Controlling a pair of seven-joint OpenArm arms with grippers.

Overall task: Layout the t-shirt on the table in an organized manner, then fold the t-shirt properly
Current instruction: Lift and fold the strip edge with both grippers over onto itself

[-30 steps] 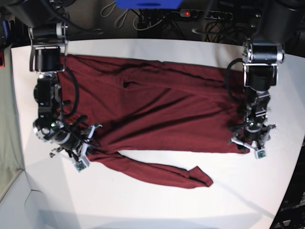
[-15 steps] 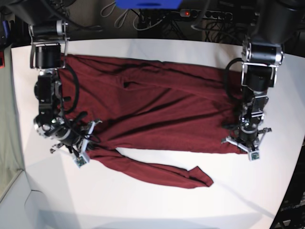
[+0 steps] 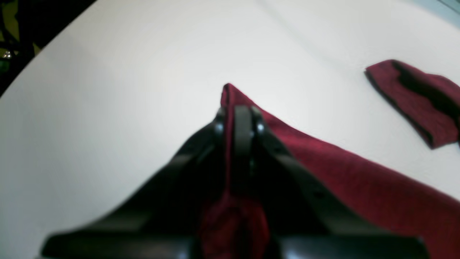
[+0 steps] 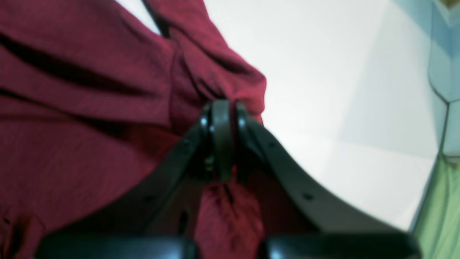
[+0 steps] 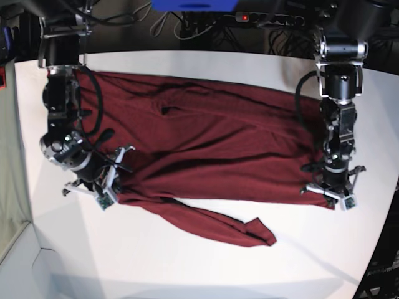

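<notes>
Though wrinkly, t-shirt [image 5: 212,143] lengthwise left-to-right.

T-shirt [image 5: 206,143] spread on the table [image 5: 206,268]
Right gripper [image 5: 112,190] at its near corner on the view's left; left gripper [image 5: 330,198] at the opposite near corner

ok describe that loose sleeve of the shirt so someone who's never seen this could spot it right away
Start at the white table, most of it covered by the maroon t-shirt spread between the two arms. Along the shirt's near edge, a long narrow strip of the same cloth trails out toward the table's front: that is the sleeve. Unlike the flat body, it lies alone on bare white, ending in a small curled cuff.
</notes>
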